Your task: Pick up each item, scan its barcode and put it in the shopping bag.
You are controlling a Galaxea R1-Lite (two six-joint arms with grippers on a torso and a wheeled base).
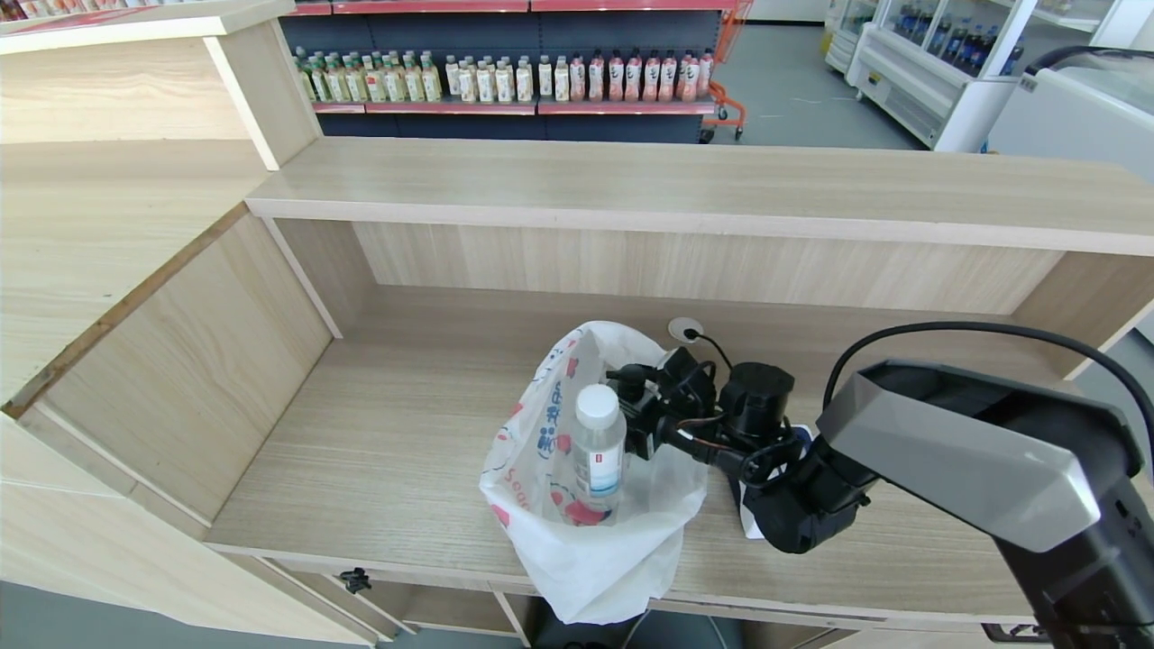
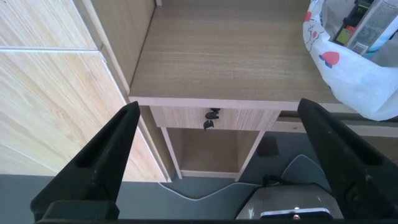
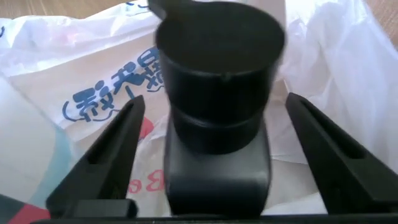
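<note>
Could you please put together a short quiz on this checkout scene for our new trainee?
1. True or false: the bottle stands upright inside the shopping bag.
2. Multiple choice: the left gripper is A) shut on a bottle, B) open with nothing in it, C) shut on the bag's rim.
3. Fill in: the bottle's cap is ____ in colour.

Key: 1 true; 2 B; 3 white.
</note>
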